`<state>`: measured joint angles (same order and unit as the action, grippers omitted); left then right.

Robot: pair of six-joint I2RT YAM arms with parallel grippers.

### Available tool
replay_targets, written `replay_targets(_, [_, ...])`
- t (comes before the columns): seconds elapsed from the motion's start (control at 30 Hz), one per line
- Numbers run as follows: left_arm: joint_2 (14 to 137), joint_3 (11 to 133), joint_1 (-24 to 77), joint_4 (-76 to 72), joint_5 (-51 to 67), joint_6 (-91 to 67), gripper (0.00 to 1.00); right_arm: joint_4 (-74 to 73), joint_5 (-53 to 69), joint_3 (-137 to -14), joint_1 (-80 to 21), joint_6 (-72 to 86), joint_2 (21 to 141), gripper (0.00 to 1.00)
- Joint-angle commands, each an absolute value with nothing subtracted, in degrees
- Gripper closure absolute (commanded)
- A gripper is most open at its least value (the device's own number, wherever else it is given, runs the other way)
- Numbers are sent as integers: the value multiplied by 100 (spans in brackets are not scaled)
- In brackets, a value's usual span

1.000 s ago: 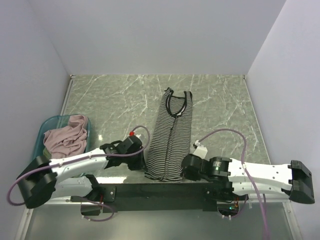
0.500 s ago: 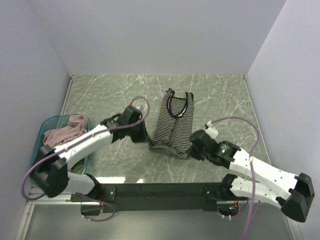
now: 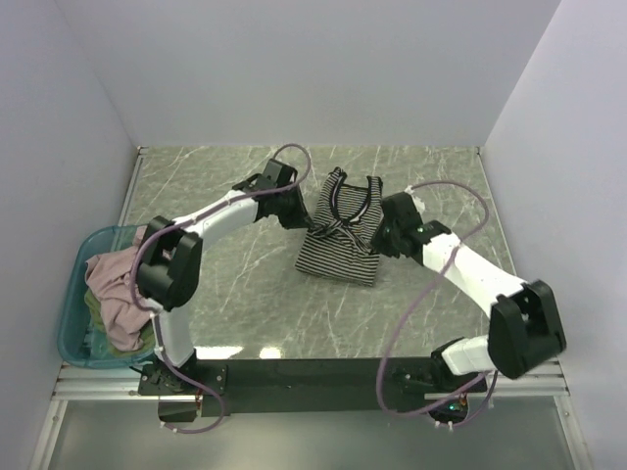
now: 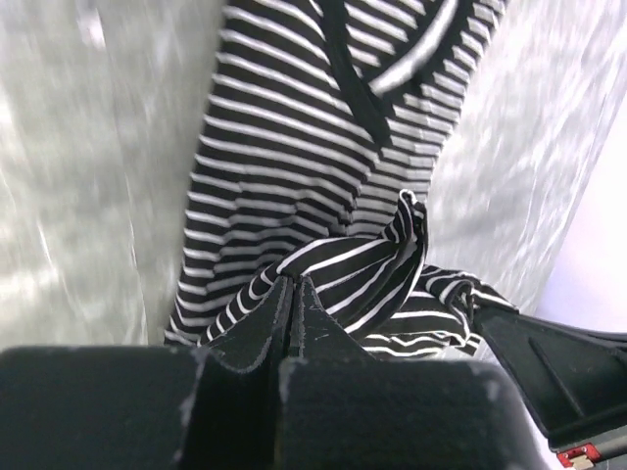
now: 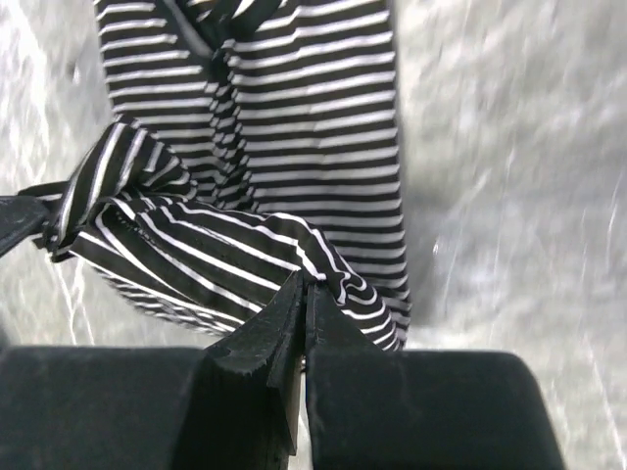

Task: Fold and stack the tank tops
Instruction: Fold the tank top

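Striped tank top (image 3: 338, 250): hem corners clamped in left gripper (image 4: 292, 286) and right gripper (image 5: 305, 286).

- One teal tub (image 3: 71, 323).
- One striped tank top (image 3: 338, 257), right of the tub.
- One pink tank top (image 3: 122, 279), inside the tub.
- One pale green top (image 3: 86, 331), inside the tub.
- Two grippers, left gripper (image 3: 312, 220) and right gripper (image 3: 377, 238), right of the tub.
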<state>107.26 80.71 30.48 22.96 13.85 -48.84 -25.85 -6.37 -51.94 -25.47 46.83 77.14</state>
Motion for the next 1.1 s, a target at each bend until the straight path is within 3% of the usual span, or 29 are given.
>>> replay_targets(0.0, [11117,8796,2866,2153,1511,-4887,99,-2110,-369,-5686,-2224,4211,8146,100])
replay_targets(0.27, [12506,10326,2751,2365,1520,-4729,99,-1767,-167,-6161,-1706,4043,9121,100])
replay_targets(0.37, [12770,10617,2698,2180,1722,-4676,96,-1617,-53,-6327,-1583,4025,9438,94])
replay_targets(0.47, [13086,10942,2672,2057,1897,-4588,84,-1459,-26,-6486,-1468,4052,9912,83])
replay_targets(0.5, [13148,11090,2654,2013,1968,-4544,70,-1468,-18,-6539,-1424,4060,10001,79])
replay_targets(0.63, [12965,10978,2611,1680,2057,-4412,48,-1407,-18,-6618,-1292,4069,10090,56])
replay_targets(0.7, [12833,10916,2532,1609,1995,-4307,39,-1415,-167,-6618,-1248,4061,9915,53])
replay_targets(0.87, [12139,10565,2356,1696,1513,-4272,28,-1564,-527,-6601,-1213,4061,9371,47])
replay_targets(1.07, [11576,9864,2373,2328,493,-4464,29,-1801,-861,-6750,-1222,3982,9150,45])
